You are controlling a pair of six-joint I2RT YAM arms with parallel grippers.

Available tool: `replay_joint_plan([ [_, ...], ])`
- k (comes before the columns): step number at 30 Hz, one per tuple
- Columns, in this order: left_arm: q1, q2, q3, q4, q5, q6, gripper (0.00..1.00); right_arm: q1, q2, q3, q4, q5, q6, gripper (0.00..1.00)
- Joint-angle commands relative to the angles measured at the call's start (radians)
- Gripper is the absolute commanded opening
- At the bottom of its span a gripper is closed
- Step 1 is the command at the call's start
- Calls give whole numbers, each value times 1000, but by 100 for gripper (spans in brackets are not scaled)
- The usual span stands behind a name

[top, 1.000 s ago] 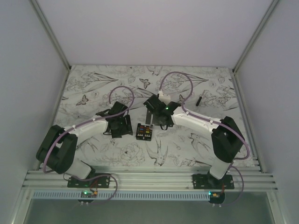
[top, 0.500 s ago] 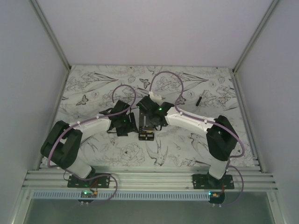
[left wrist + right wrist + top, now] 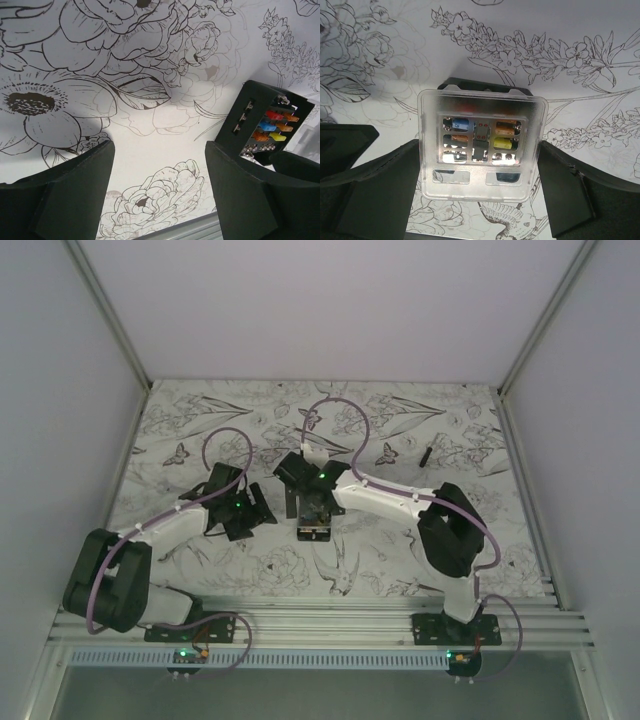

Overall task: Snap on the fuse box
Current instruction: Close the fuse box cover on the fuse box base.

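Observation:
The fuse box is a small black box lying mid-table. The left wrist view shows its face of red, blue and orange fuses uncovered. My right gripper hangs directly over it, shut on a frosted clear cover whose side edges meet both fingers. Fuses show through the cover's windows, and the box's black rim sticks out beyond the cover's far edge. Whether the cover touches the box I cannot tell. My left gripper stands open and empty to the left of the box.
A thin black stick-like piece lies at the back right. The table has a floral printed cloth, walls on three sides, and a metal rail along the near edge by the arm bases.
The right gripper carried the cover leftward, over the fuse box. The left gripper drew back to the left from the box, its jaws widening.

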Motion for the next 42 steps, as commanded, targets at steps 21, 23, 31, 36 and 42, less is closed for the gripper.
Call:
replay_joint_plan([
  [21, 21, -13, -31, -47, 20, 29, 82, 28, 75, 52, -42, 67, 91, 85],
  [23, 22, -14, -30, -47, 22, 29, 82, 28, 76, 51, -40, 73, 94, 86],
  [31, 22, -16, -30, -46, 25, 29, 82, 28, 93, 49, -36, 80, 96, 89],
  [36, 22, -16, -30, -47, 30, 28, 82, 29, 99, 48, -33, 78, 91, 90],
  [42, 22, -20, -30, -47, 31, 29, 82, 28, 109, 47, -34, 91, 89, 92],
])
